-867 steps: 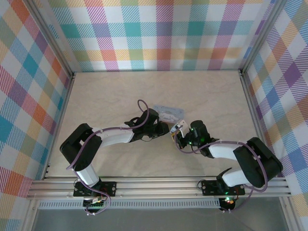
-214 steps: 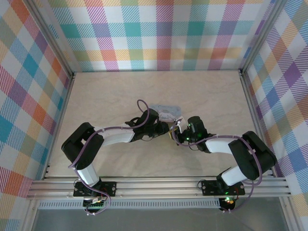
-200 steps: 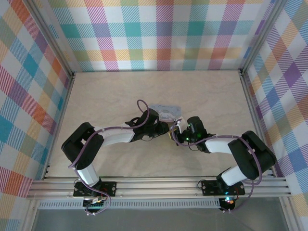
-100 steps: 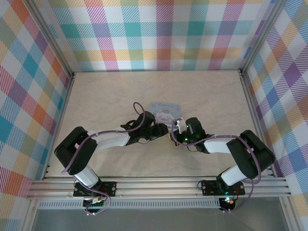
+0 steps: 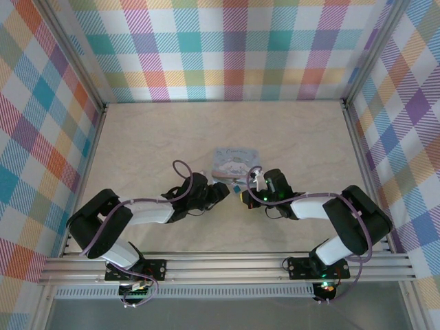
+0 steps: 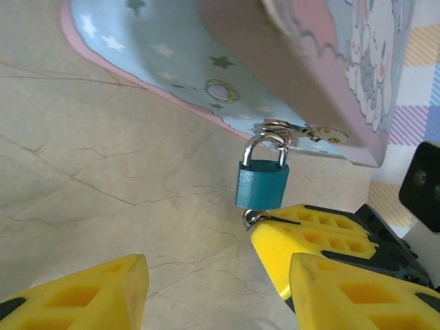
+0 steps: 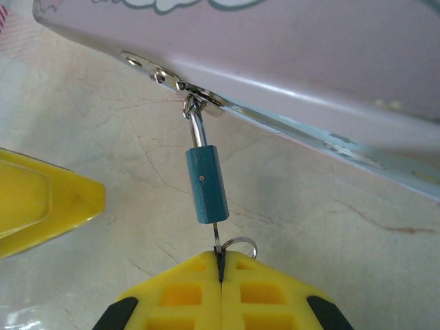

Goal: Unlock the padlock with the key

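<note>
Tin on surface, lid shut, contents hidden. Padlock hangs from tin's hasp, shackle closed. R gripper jaws pinch key, blade meeting padlock's underside. L gripper jaws spread wide, near padlock.

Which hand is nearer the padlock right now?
Right. The right hand pinches the key, which sits in the base of the padlock; the left hand is open, off to its side, not touching.
</note>
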Controlling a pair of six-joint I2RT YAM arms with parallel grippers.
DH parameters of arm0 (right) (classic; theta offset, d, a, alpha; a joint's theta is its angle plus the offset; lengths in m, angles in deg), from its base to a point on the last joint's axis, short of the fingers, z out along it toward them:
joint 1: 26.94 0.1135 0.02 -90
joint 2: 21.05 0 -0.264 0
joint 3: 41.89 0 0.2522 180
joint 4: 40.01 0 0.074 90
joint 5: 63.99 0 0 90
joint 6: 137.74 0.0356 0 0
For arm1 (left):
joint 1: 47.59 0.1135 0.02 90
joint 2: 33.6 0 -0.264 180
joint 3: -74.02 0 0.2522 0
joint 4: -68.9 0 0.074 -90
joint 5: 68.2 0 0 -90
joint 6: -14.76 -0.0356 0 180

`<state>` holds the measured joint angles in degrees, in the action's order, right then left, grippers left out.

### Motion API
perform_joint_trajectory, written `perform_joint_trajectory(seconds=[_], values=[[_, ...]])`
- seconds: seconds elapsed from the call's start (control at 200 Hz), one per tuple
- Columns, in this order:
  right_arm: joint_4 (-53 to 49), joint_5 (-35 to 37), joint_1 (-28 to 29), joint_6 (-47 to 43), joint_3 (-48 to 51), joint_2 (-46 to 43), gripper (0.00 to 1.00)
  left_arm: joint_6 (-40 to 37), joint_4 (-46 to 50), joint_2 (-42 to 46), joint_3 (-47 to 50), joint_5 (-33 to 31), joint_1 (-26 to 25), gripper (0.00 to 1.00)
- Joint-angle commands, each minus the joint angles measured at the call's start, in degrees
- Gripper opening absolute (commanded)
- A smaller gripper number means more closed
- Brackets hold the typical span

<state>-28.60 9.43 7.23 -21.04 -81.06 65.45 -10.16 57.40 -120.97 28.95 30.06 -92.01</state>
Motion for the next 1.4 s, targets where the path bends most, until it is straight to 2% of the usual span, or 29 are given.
perform_joint_trajectory(seconds=[0.0, 0.185, 0.685, 1.13, 1.395], values=[[-2.4, -2.0, 0.4, 6.9, -1.5, -1.9, 0.0, 3.4, -10.4, 0.8, 1.5, -2.7, 0.1, 0.55], [-7.0, -3.9, 0.4, 11.5, -3.7, -1.2, 0.0, 2.5, -11.8, 1.2, 1.6, -3.0, -0.4, 0.55], [-8.6, -5.9, 0.4, 18.3, -5.2, -1.9, 0.0, 5.9, -16.8, -5.8, -1.0, 0.4, -1.4, 0.5], [-8.7, -5.6, 0.4, 19.4, -5.2, -2.3, 0.0, 7.5, -19.3, -12.0, -4.5, 2.1, -2.7, 0.47], [-8.9, -5.3, 0.3, 19.5, -5.0, -2.1, 0.0, 8.8, -19.1, -14.4, -4.8, 0.6, -2.9, 0.46]])
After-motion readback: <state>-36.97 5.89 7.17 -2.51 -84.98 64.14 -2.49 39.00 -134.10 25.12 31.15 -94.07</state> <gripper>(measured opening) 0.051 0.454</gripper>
